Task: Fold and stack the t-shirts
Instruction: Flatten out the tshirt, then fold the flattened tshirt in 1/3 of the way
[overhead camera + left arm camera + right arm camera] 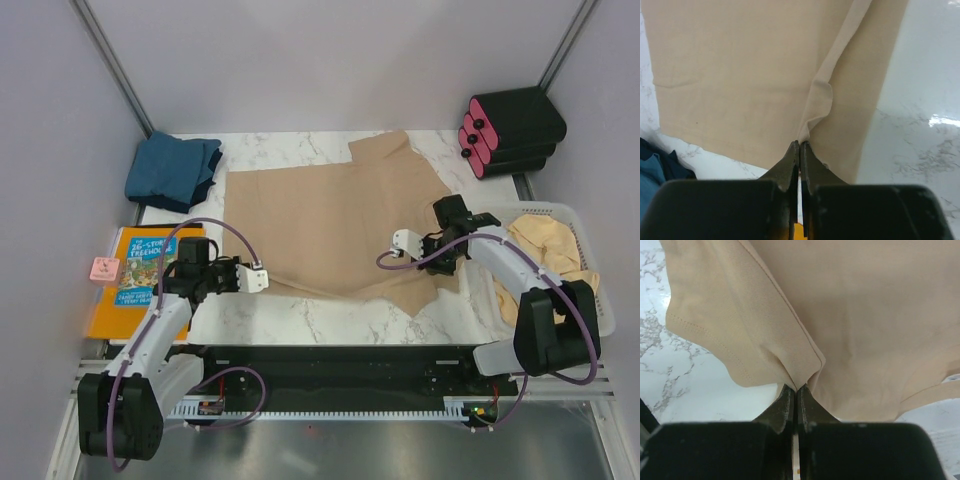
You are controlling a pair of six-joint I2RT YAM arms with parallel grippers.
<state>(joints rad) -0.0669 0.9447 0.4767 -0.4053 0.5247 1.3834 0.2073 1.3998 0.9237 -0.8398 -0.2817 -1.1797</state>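
- The tan t-shirt (330,215) is lying spread out in the middle of the worktop (330,322), mostly flat.
- The left jaws are pressing together on the shirt's near-left hem corner, and only a thin pinch of cloth is showing between the tips.
- The right jaws are clamping a bunched fold with a stitched hem at the shirt's near-right part, and the cloth is tenting up there.
- Risk: the left pinch is looking shallow, so the corner is likely slipping out once the left arm (160,330) is pulling.
- Risk: the glossy worktop is looking slick, so the whole shirt may be sliding instead of folding over.
- Risk: if the arms are lifting unevenly, the fold line is ending up skewed and the loose flap at the shirt's near-right corner is trailing.
- Risk: the purple cable (385,262) is looping just over the cloth beside the right jaws and may be snagging it.
- I cannot tell whether either pinch is holding both layers; with one layer only, the layers are separating.
- Materials: the shirt is thin, matte, limp and easily creased; the worktop is hard white marble-look and shiny.
- The folded teal-blue t-shirt (175,172) is sitting just off the shirt's far-left corner, soft and lumpy.
- A pale beige t-shirt (545,245) is lying crumpled in a white slotted basket (560,208) right of the shirt.
- The picture book (140,285) is lying flat and stiff left of the shirt.
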